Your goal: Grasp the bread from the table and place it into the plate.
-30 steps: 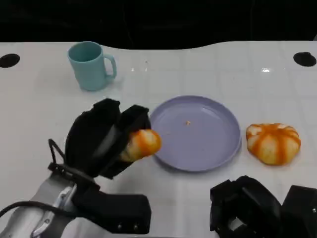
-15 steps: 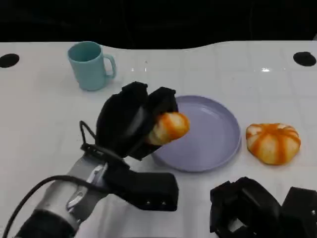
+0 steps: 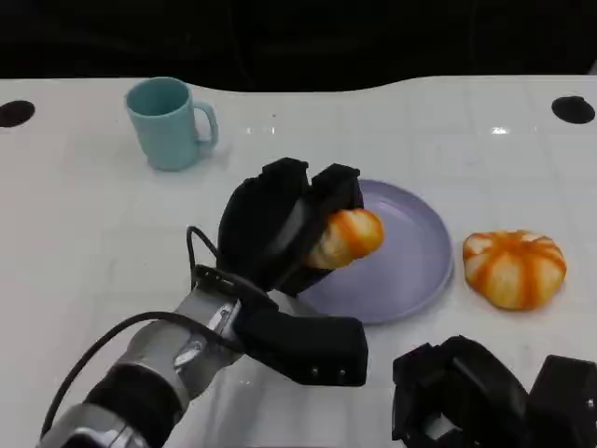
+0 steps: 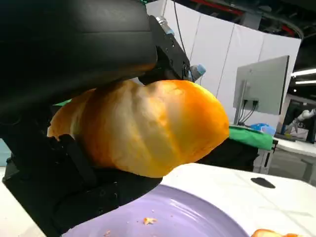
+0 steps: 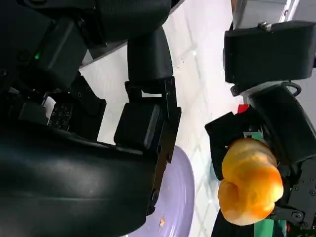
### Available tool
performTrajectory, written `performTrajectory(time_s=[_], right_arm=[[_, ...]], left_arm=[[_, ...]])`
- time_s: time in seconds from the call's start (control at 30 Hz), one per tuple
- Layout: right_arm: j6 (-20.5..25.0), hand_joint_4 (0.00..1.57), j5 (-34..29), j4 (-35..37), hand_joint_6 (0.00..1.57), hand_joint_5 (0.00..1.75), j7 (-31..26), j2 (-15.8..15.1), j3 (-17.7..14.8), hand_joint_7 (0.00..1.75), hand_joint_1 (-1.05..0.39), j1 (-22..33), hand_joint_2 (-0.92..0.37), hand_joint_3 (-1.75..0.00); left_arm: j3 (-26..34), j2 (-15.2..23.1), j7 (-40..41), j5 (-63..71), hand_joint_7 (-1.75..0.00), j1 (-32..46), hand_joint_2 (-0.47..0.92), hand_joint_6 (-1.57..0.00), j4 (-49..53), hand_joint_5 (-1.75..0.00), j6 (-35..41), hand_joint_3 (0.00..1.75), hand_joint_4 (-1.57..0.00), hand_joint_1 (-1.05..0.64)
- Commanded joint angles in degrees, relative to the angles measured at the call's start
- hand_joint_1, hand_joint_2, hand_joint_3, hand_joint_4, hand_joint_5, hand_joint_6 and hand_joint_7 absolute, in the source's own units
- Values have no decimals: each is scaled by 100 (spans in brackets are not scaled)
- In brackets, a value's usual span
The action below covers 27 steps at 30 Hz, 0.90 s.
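Observation:
My left hand (image 3: 284,224) grips an orange-and-cream bread roll (image 3: 346,237) and holds it in the air over the left part of the lilac plate (image 3: 420,252). The left wrist view has the same roll (image 4: 148,126) close up in the black fingers (image 4: 74,173), above the plate (image 4: 187,217). From the right wrist view the roll (image 5: 251,181) hangs above the plate (image 5: 175,197). My right hand (image 3: 485,397) rests low at the table's near edge, fingers curled, holding nothing.
A second striped orange bread (image 3: 515,268) lies on the white table just right of the plate. A teal mug (image 3: 171,122) stands at the back left. Two black holes (image 3: 573,109) mark the table's far corners.
My left hand has carried the roll to the right, from beside the plate's left rim to over the plate. The right hand has stayed put.

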Motion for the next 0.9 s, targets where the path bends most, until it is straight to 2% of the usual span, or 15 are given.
performTrajectory(time_s=[0.03,0.1,0.17,0.2,0.23,0.27,0.33,0.4,0.47,0.5,0.53,0.57,0.67,0.9], right_arm=[[39,154,48,-95,157,126,9,-25,-9,96,-105,107,-8,-126],[129,153,-23,-200,157,127,-46,-52,9,96,-105,145,-8,-127],[186,152,-59,-299,157,127,-77,-65,24,97,-105,182,-8,-127],[179,150,-65,-318,157,130,-77,-65,28,97,-105,193,-8,-128],[136,149,-75,-299,157,131,-75,-62,30,98,-105,189,-8,-128],[102,149,-76,-277,157,131,-73,-55,30,97,-105,184,-8,-128],[127,150,-27,-258,157,132,-56,-23,27,97,-105,184,-7,-129],[165,152,28,-268,157,131,-30,4,32,96,-105,195,-7,-129],[182,153,39,-300,157,130,-29,9,40,95,-105,220,-9,-125],[192,153,37,-319,157,130,-35,9,43,95,-105,230,-9,-125],[187,153,44,-336,157,130,-34,8,38,95,-105,245,-9,-124],[155,154,43,-345,157,129,-33,3,31,97,-105,266,-8,-126],[88,155,-22,-396,157,129,-88,-20,17,97,-105,315,-10,-127],[143,154,51,-426,157,128,-56,-29,-16,97,-105,325,-9,-127]], left_arm=[[-105,-81,249,-7,-175,-426,25,-77,463,-175,-140,150,-102,-23],[-135,-146,226,-49,-175,-541,28,-75,645,-175,-176,146,-99,-23],[-158,-199,106,-96,-164,-641,32,-71,767,-175,-156,138,-92,-25],[-167,-217,37,-114,-142,-677,37,-70,801,-173,-129,127,-85,-28],[-182,-228,-76,-121,-131,-715,39,-69,817,-172,-74,121,-82,-29],[-196,-233,-162,-121,-113,-740,43,-63,826,-170,-34,110,-74,-30],[-248,-220,-335,-87,-94,-777,47,-56,817,-163,57,97,-65,-32],[-292,-177,-740,-105,-73,-785,53,-40,730,-149,190,82,-49,-37],[-360,-118,-1154,-71,-54,-785,70,-30,600,-126,375,55,-33,-46],[-386,-95,-1290,-51,-49,-778,79,-26,534,-115,453,39,-28,-50],[-417,-66,-1497,-28,-47,-762,85,-24,435,-109,565,28,-25,-53],[-443,-41,-1708,-12,-42,-726,89,-18,318,-100,696,21,-15,-60],[-513,44,-2259,31,-34,-591,92,-9,-99,-87,1109,20,-3,-73],[-636,342,-3199,215,-27,-217,92,-4,-1279,-71,1846,27,0,-87]])
